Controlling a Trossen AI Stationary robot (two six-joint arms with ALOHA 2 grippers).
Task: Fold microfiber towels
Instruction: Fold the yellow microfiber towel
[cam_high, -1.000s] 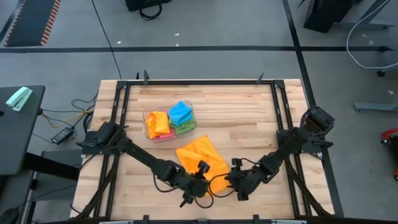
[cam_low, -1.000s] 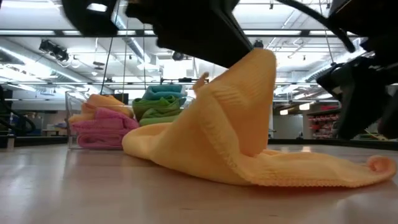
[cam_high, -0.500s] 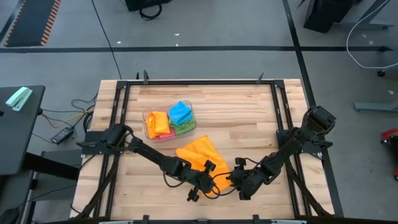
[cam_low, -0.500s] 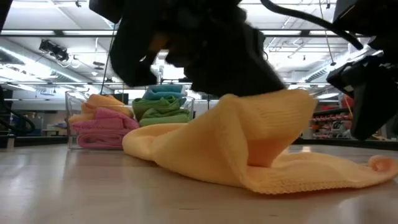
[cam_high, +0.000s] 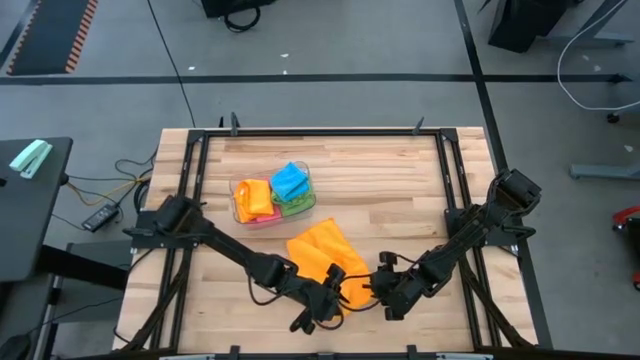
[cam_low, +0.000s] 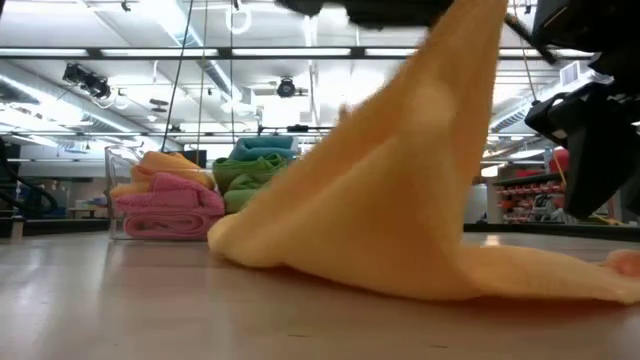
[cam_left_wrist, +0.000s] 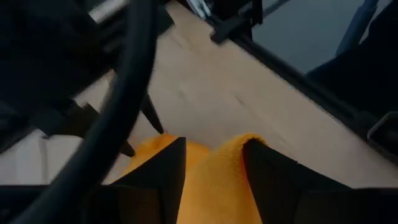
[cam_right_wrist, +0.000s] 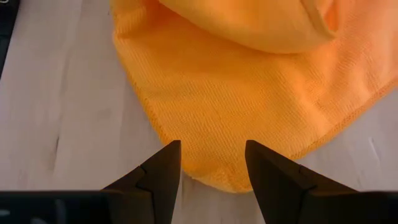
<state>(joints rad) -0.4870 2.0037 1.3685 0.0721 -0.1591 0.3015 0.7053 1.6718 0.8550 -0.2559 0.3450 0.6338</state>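
Note:
An orange microfiber towel (cam_high: 322, 255) lies at the table's near middle, its far part flat on the wood. One fold of it (cam_low: 440, 120) rises steeply to my left gripper (cam_left_wrist: 214, 144), whose fingers stand apart with orange cloth between them. My right gripper (cam_right_wrist: 212, 146) hangs open just right of it, over the towel's near right edge (cam_right_wrist: 224, 177), touching nothing. Folded pink (cam_low: 165, 212), green (cam_low: 255, 172), blue (cam_high: 290, 181) and orange (cam_high: 255, 198) towels sit in a clear tub (cam_high: 240, 190). My left gripper has the towel's raised fold (cam_left_wrist: 214, 180) between its two spread fingers, and the cloth fills the gap from one finger to the other. The fingers slant down from the table's left. The fold stands lifted, while the towel's far and right parts (cam_low: 560, 285) lie on the table.
The tub stands at the table's far left of middle. Bare wood lies right of the towel (cam_high: 420, 200) and along the near edge. A black frame rail (cam_high: 320, 132) runs round the table.
My left gripper carried the towel's fold toward the table's right and down, then rose again. The fold now stands taller and steeper than a second ago. The towel's far part by the tub stayed on the table.

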